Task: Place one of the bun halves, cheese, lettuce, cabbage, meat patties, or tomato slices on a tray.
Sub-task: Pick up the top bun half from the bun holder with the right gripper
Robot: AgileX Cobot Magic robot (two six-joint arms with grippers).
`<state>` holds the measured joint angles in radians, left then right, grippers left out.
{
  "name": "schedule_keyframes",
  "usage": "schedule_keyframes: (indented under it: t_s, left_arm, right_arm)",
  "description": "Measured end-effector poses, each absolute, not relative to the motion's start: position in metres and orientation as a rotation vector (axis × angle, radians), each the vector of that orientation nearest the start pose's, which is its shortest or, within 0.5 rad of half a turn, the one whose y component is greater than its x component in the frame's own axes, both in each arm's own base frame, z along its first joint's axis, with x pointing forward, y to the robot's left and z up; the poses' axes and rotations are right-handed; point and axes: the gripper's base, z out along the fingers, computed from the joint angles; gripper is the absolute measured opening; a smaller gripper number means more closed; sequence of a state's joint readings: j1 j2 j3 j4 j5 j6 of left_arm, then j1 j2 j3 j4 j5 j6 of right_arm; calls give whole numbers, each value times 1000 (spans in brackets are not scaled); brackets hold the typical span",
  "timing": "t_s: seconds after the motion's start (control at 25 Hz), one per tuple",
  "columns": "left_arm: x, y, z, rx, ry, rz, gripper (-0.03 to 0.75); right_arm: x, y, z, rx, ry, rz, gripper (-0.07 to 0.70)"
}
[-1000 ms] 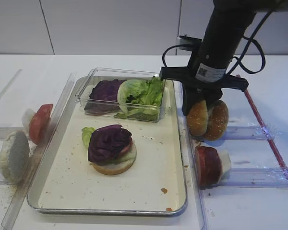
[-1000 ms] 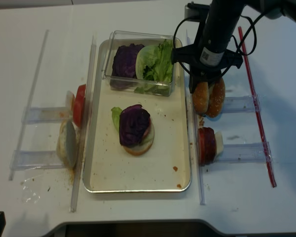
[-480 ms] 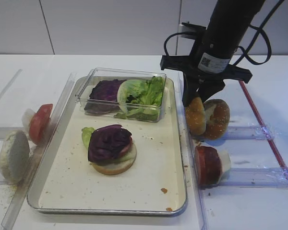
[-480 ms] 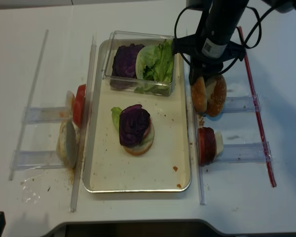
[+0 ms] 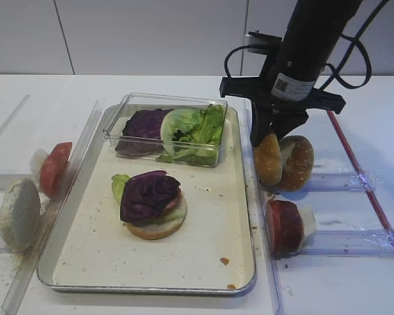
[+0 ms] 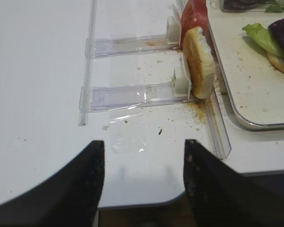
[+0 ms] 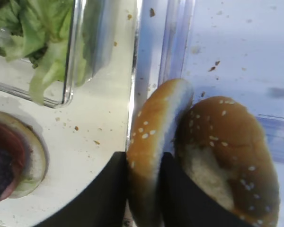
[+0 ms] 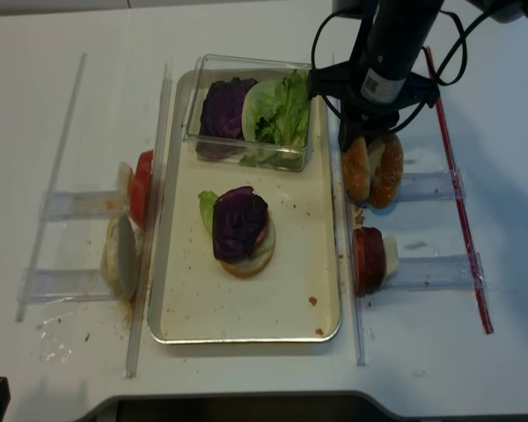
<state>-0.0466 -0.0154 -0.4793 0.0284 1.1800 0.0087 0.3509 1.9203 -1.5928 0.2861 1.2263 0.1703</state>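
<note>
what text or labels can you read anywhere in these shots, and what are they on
White sticker on the right arm's black housing above the claw: a square code pattern and a line of small print, both too small and blurred to read.
Same sticker in the other overhead view: also unreadable.
Tray, clear plastic box, bun tops, clear holders: no text visible.

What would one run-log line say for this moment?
right gripper: shut on sesame bun top | position: beside tray, upright against second bun | left gripper: open, idle
</note>
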Motion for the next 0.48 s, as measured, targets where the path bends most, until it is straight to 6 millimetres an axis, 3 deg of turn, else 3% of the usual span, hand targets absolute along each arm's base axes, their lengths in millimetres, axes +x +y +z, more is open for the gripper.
schedule_keyframes:
  t_s: [0.48]
  left_arm:
    - [-10,3,262,57,2168,13,360]
  right_arm:
    - [363,159,238,-141,3105,447,206]
